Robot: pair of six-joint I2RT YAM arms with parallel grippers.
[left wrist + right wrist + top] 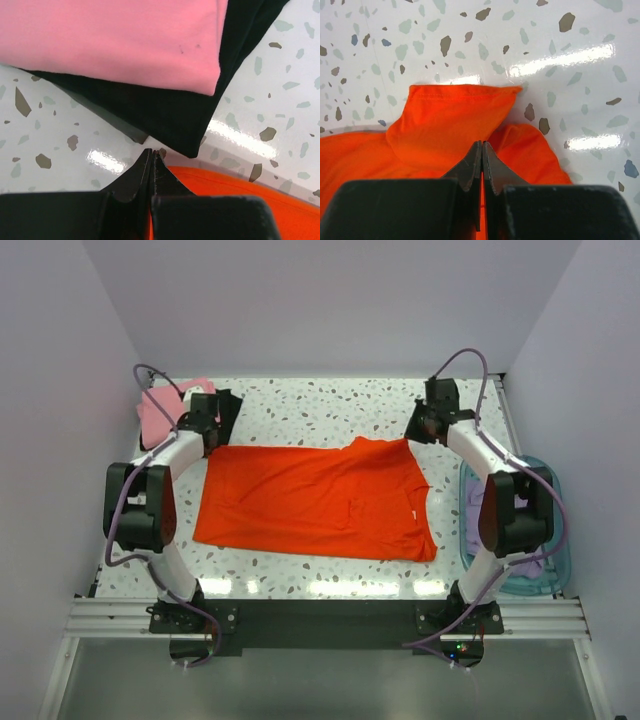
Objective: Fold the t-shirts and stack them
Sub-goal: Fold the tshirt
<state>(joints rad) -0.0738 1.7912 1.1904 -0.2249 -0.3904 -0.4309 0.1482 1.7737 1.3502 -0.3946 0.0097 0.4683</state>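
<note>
The orange-red t-shirt [315, 500] lies spread flat across the middle of the table. My left gripper [207, 432] sits at its far left corner, jaws pressed together [152, 152], with orange cloth [240, 195] running in under them. My right gripper [420, 428] is at the far right corner, shut [482, 145], where the cloth [445, 120] bunches up to its tips beside a folded-over sleeve. A folded pink t-shirt [155, 415] [110, 40] lies on a folded black t-shirt [228, 405] [165, 115] at the back left. The lavender t-shirt [472, 532] lies in the basket.
A translucent blue basket [556, 502] stands at the table's right edge, beside the right arm. The pink and black pile is just beyond the left gripper. White walls close in the table at the back and sides.
</note>
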